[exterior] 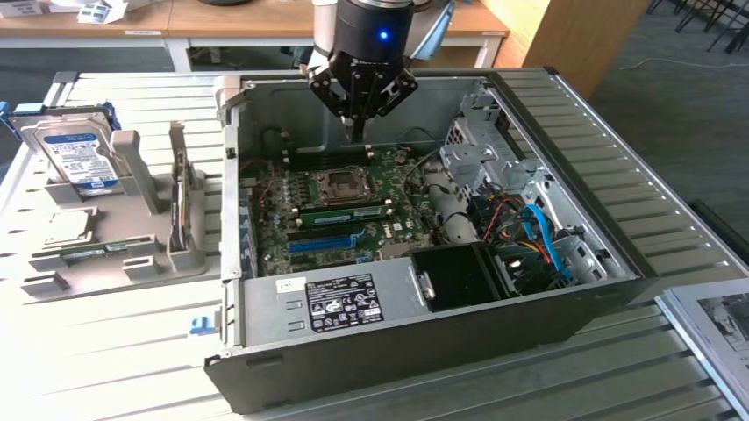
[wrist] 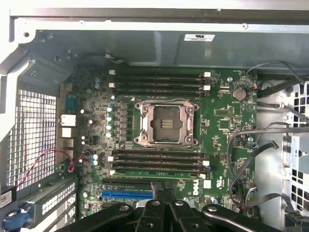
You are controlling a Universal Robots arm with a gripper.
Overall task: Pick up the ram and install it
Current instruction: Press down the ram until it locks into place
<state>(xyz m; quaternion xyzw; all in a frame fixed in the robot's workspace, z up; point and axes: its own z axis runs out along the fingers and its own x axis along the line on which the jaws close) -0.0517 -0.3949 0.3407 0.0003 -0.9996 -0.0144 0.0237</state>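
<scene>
The ram (exterior: 340,211) is a long green stick lying in the grey holder left of the open computer case. In the wrist view the greenish row among the dark slots under the empty processor socket (wrist: 166,123) is another stick, not the ram to pick up. My gripper (exterior: 356,133) hangs above the back of the open computer case, higher than the board and apart from the ram. Its fingers (wrist: 155,193) are shut together with nothing between them.
The open case (exterior: 609,263) holds a power supply (exterior: 339,303), a black fan block (exterior: 462,274), drive cages and loose cables (exterior: 532,232). On the exterior view's left a grey holder (exterior: 140,254) carries a hard drive (exterior: 76,153), the ram and a silver processor chip (exterior: 70,226).
</scene>
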